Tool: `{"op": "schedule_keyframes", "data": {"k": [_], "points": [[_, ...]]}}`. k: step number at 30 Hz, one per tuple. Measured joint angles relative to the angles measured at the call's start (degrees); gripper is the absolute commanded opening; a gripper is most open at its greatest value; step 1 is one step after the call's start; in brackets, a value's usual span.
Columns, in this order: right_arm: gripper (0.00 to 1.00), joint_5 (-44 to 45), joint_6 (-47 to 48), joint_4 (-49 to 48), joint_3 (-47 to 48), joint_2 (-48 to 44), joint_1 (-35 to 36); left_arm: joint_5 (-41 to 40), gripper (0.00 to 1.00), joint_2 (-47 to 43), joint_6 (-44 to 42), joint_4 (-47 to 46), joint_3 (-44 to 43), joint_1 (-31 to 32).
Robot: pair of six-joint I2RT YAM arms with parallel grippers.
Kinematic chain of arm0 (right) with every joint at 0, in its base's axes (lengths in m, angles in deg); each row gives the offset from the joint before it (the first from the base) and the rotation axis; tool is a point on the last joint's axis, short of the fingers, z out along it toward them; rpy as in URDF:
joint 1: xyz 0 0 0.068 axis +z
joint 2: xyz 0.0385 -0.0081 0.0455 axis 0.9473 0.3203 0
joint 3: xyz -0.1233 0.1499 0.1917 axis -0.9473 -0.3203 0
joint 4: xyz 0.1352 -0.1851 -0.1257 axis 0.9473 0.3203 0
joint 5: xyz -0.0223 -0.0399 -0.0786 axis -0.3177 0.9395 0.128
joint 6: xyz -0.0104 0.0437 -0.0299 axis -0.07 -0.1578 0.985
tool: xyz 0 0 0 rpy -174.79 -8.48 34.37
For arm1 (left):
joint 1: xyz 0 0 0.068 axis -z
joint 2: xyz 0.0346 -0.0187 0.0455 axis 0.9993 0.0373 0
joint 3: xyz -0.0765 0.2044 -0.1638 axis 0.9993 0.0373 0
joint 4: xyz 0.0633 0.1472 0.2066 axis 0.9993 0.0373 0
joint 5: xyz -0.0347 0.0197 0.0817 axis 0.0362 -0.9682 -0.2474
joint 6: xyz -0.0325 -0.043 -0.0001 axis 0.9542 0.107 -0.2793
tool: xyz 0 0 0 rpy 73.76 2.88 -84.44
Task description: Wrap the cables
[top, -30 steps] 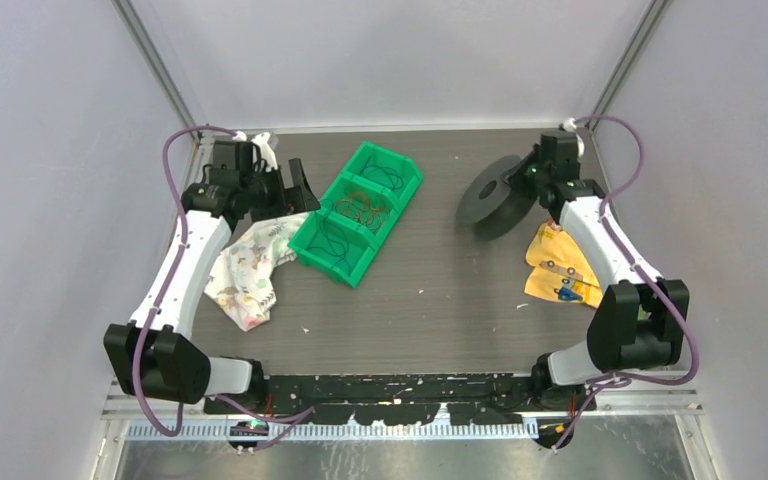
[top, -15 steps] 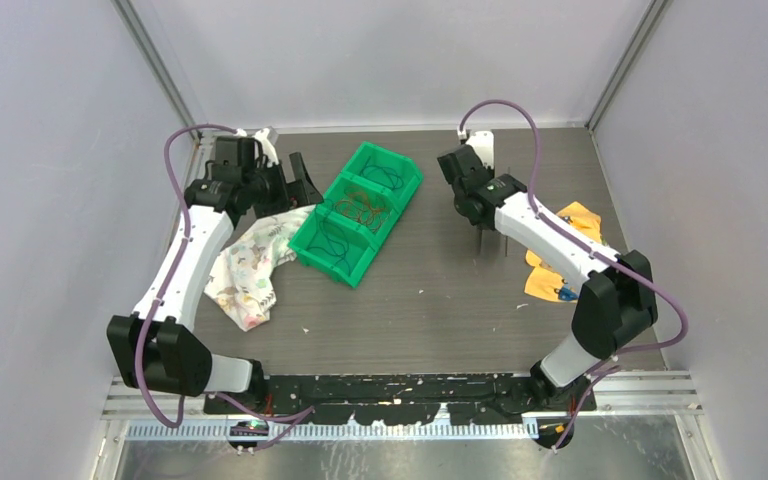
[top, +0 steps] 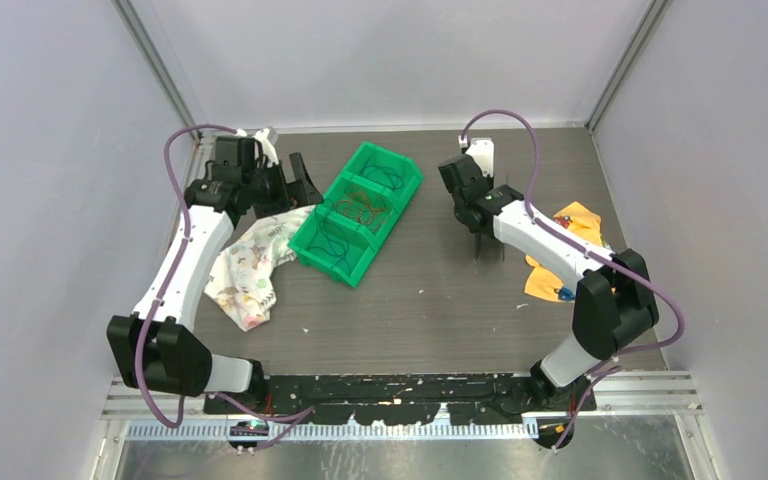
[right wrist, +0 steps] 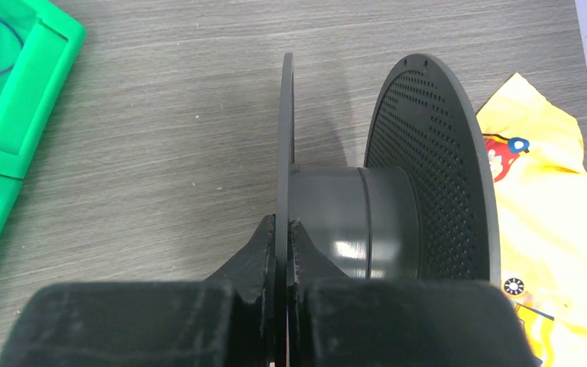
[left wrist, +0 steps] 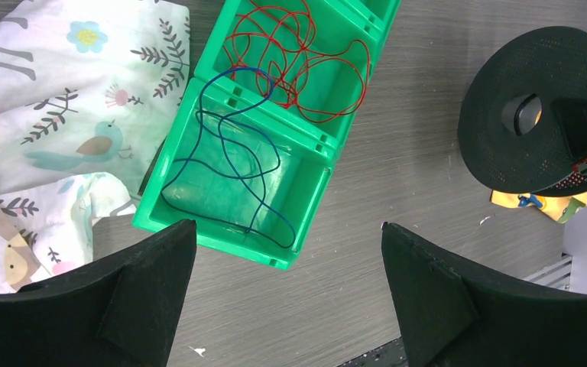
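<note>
Entry, near → far.

Nearest my bases: patterned cloth (top: 245,275) on the L side and yellow cloth (top: 560,275) on the R side, both lying on the table (top: 430,310). Neither looks part of the job.

Mid-table, R: my right pincer (right wrist: 283,241) is pressed together on one thin flange of the black spool (right wrist: 386,222), gripping its rim from above, w/ the flange betw. the two pads. Spool axis is horizontal and the flanges are upright. The hub is bare and shiny, w/ no turn of wire on it. Can't tell whether the spool rests on the table or hangs just off it.

Mid-table, L: my left pincer (left wrist: 287,233) is spread wide and holds nothing. It hovers over the near edge of the green bin (left wrist: 222,235) (3 compartments in a row, set at an angle).

Cables: all in the bin.
- The dark blue cable (left wrist: 278,162) lies in loose loops in the compartment nearest the left pincer.
- The red cable (left wrist: 275,42) is tangled in the next compartment.
- The third cable (top: 388,176), in the far compartment, is dark and lies in loose loops.

Status (my est.): wrapping not begun.
- Done: spool gripped.
- Left: lift one cable out w/ the L pincer, bring an end to the hub, wind it on, and repeat for each.
</note>
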Motion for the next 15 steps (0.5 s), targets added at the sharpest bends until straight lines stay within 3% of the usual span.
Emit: {"op": "schedule_keyframes", "data": {"k": [5,6,9,11,15], "points": [[0.01,-1.1,-0.8,-4.9,-2.4,-1.3,-1.6,0.1,0.92,0.0,-0.1,0.2,0.0,0.0],[0.05,-1.7,-1.3,-5.7,-3.0,-1.8,-2.3,0.1,0.93,0.0,-0.1,0.2,0.0,0.0],[0.33,-3.9,-3.0,-7.4,-4.5,-3.2,-4.3,0.7,0.93,-0.1,-0.2,0.4,0.0,0.0],[0.47,-5.2,-3.8,-8.1,-5.4,-3.8,-5.6,1.5,0.94,-0.1,-0.4,0.5,0.0,0.0],[0.55,-6.6,-4.6,-8.6,-5.9,-4.2,-6.1,3.0,0.93,0.0,-0.7,0.6,0.0,0.0]]}}
